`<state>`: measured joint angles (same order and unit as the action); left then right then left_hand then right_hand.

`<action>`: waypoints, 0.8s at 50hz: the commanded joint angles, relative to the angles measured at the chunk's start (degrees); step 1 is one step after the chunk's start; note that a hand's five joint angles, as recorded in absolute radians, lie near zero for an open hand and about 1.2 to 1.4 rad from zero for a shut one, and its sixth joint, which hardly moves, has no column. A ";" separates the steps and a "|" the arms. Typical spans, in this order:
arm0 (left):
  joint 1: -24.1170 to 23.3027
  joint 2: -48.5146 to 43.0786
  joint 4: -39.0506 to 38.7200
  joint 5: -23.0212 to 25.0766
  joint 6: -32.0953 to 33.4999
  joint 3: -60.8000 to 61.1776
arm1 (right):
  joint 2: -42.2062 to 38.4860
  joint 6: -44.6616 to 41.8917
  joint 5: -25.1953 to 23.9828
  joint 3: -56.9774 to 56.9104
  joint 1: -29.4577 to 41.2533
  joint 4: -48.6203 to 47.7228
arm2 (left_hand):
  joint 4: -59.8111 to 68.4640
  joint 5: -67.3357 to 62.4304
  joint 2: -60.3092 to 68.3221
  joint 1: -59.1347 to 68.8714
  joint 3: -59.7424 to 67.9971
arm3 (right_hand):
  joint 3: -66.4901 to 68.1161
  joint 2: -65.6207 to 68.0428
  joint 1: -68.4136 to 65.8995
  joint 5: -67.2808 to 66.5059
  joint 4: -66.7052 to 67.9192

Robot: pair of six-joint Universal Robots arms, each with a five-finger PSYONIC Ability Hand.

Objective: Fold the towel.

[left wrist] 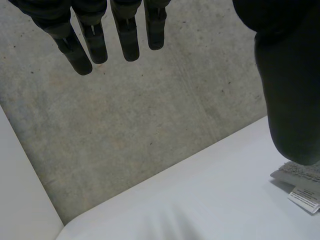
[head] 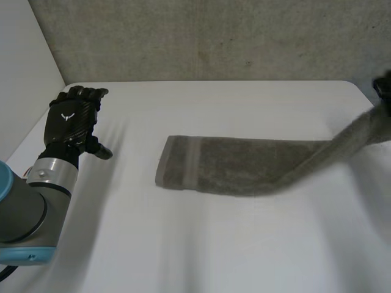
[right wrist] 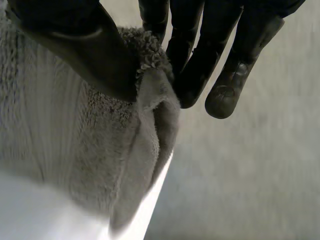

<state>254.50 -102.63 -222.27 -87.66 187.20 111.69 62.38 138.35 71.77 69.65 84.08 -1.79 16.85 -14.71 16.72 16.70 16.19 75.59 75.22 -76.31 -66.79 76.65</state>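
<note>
At my remote console, I watched the right hand (right wrist: pixel 196 54) pinch one end of the grey towel (head: pixel 238 168), held raised above the white table (head: pixel 183 244). The left hand (head: pixel 72 119) hovered well apart, fingers straight and empty.

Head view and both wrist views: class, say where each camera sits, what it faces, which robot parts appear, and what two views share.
Head view: between and behind the arms, looking down at the table; left arm, left hand and right hand show.
Left wrist view: on the left wrist, facing the concrete wall; its straight fingers show.
Right wrist view: on the right wrist, looking along the palm; its fingers pinch the towel.
Shared: head and right wrist views both show the towel's lifted end.
</note>
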 commanded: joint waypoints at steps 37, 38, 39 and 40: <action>-9.62 -1.87 -0.27 0.38 0.45 -1.57 | -0.16 10.80 8.39 22.17 29.67 -5.06 | -4.95 12.82 -4.83 -4.80 -4.29 | -65.06 -64.69 65.78 66.26 -66.12; -9.63 -1.87 -0.27 0.38 0.45 -1.57 | -0.16 10.80 8.38 22.19 29.65 -5.07 | -4.95 12.82 -4.83 -4.80 -4.29 | -65.00 -64.63 65.72 66.21 -66.06; -10.42 -2.04 -0.45 0.38 0.45 -1.65 | -0.33 10.80 7.69 23.93 28.26 -6.29 | -4.95 12.82 -4.83 -4.80 -4.29 | -56.67 -56.31 57.40 57.88 -57.74; -10.86 -2.22 -0.54 0.38 0.45 -1.66 | -0.51 10.80 7.33 25.26 27.03 -7.52 | -4.95 12.82 -4.83 -4.80 -4.29 | -47.93 -47.56 48.65 49.14 -48.99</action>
<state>246.42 -104.33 -222.52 -87.20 187.60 110.63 61.65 147.61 83.16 86.97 116.64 -5.16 16.84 -14.28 16.50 16.45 15.97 14.77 14.96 -14.35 -4.20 15.35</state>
